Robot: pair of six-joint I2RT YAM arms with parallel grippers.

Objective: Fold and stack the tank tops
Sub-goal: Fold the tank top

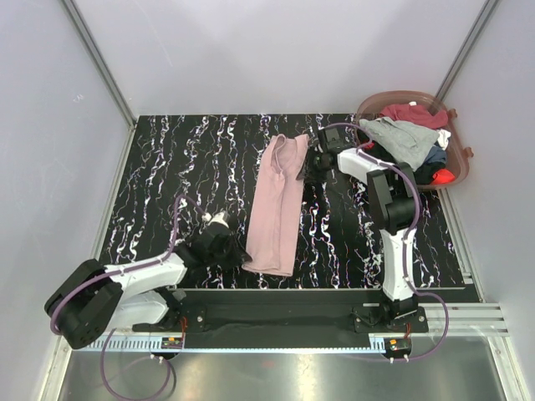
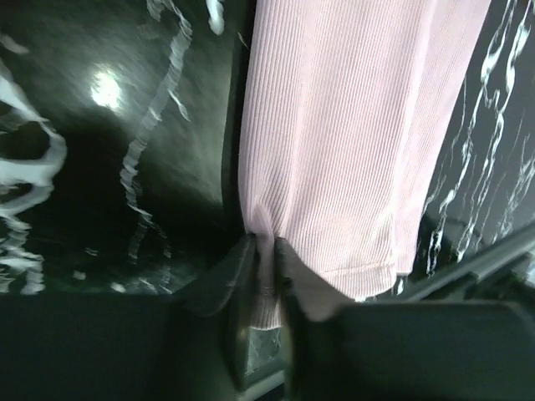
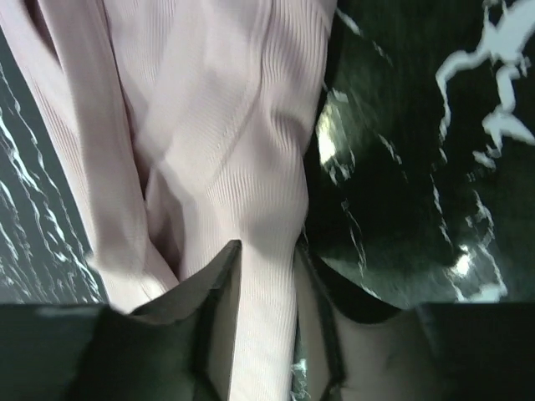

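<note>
Pink tank top (image 1: 280,205), narrow strip on worktop (image 1: 184,159), lying between left gripper (image 2: 267,261) pinching its hem corner and right gripper (image 3: 266,288) closing on its shoulder end, presumably for crosswise folding.

We see a plain dusty pink top (image 1: 278,205) with a fine rib running along its length. The same ribbed pink shows between the dark left fingers (image 2: 238,288) and between the dark grey right fingers (image 3: 213,301). Beside both pairs of fingers the table (image 1: 184,167) is glossy black, streaked with white marble veins. Beyond the right fingers we make out a brownish translucent basket (image 1: 465,159). In it are a grey top (image 1: 403,138), a maroon top (image 1: 414,114), a black cloth (image 1: 425,173) and a bright red scrap (image 1: 444,176). The right arm (image 1: 399,259) is white and black, and so is the left arm (image 1: 138,276).
</note>
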